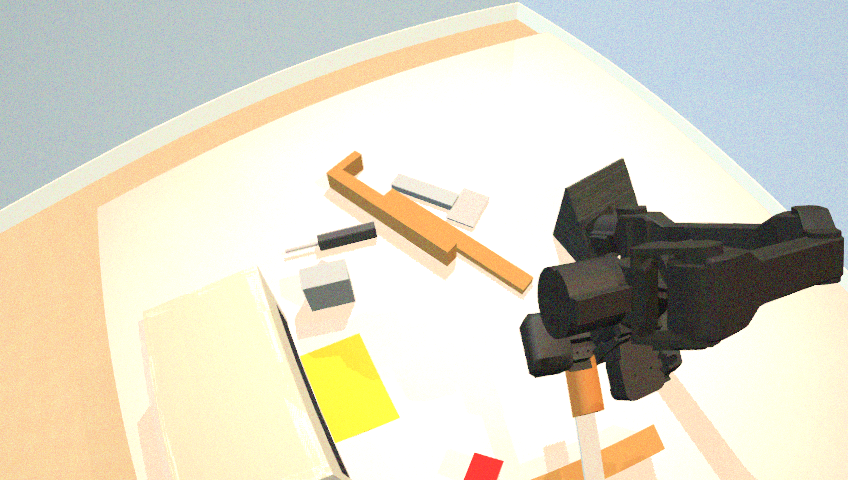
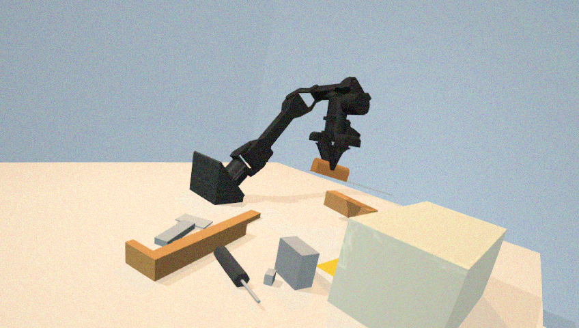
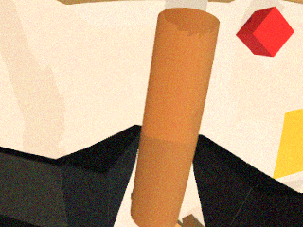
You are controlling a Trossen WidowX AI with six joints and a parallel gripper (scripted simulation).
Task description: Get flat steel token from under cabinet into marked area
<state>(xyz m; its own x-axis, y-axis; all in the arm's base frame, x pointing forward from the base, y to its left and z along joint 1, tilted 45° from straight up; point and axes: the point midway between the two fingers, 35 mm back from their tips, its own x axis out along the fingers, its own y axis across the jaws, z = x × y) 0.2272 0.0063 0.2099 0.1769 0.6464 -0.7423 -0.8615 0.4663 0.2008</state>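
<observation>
Above the table [image 1: 535,107] the gripper [image 2: 332,162] held a tool [image 3: 173,120] clamped by its handle, the token unseen, retrieval not begun.

A long orange L-shaped bar [image 1: 416,220] lies across the middle of the table, running from about ten o'clock to four o'clock in the top view, its short foot at the ten o'clock end. Just beside it, on its one o'clock side, rests a pale grey T-shaped piece [image 1: 443,198]. At the bar's eight o'clock side lies a dark-handled pin tool [image 1: 339,237] with a thin metal tip pointing toward nine o'clock. Below it stands a grey block [image 1: 326,285], and the exterior view shows a small grey cube [image 2: 270,277] just beside that block. A red cube [image 1: 483,466] sits at the six o'clock edge, with an orange wooden piece [image 1: 624,452] near it toward three o'clock.
</observation>
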